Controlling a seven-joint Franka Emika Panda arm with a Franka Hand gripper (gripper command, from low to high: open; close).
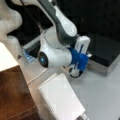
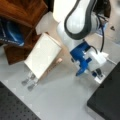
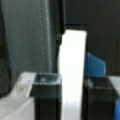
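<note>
Hand point(image 3: 71, 100) gripped a white slab point(image 3: 72, 75) between its two dark fingers point(image 3: 46, 97), closed tight on it. In a front view the hand point(image 2: 96, 72) hung low over the grey worktop point(image 2: 62, 95), near a black block point(image 2: 107, 97). A white notebook point(image 2: 42, 55) lay apart, beside a wooden shelf point(image 2: 22, 12).

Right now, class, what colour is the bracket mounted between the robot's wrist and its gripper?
Blue. The bracket shows best in a front view, beside the gripper over the grey table.
</note>
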